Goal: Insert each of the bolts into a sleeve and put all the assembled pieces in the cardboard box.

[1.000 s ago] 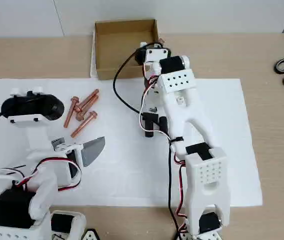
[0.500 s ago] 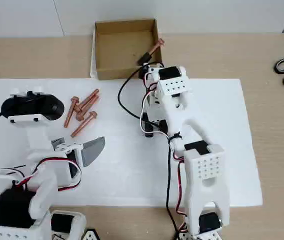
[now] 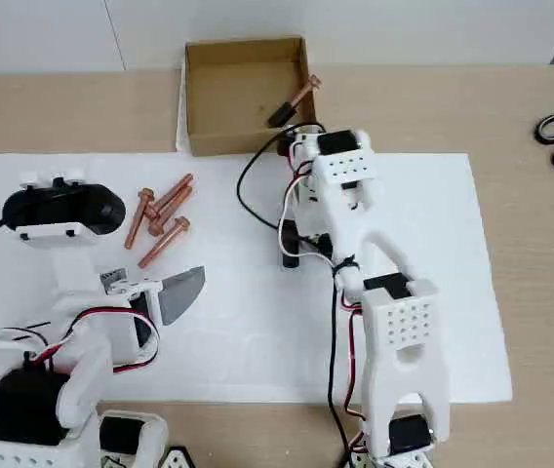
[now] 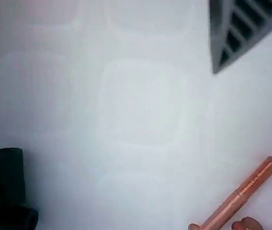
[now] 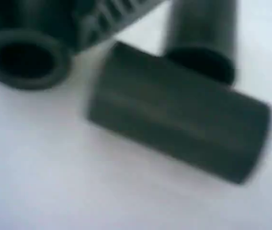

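The left gripper [image 3: 165, 292] hangs with jaws apart over the left-middle part of the white sheet [image 3: 238, 341], close to the loose copper bolts [image 3: 160, 216]. The right gripper [image 3: 296, 222] sits under its arm above the black sleeves [image 3: 292, 249] mid-sheet, and I cannot tell its grip. One assembled piece [image 3: 292, 102] lies across the right rim of the cardboard box [image 3: 243, 136], at the far edge of the table [image 3: 511, 107]

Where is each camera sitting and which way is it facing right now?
High view: fixed above the table, looking down on the cardboard box, loose bolts, left arm and right arm.
Left wrist view: on the left arm, facing down at the white sheet; one of its fingers shows.
Right wrist view: on the right arm, close over the black sleeves.
Shared: high and left wrist views both show bolts; high and right wrist, the sleeves.
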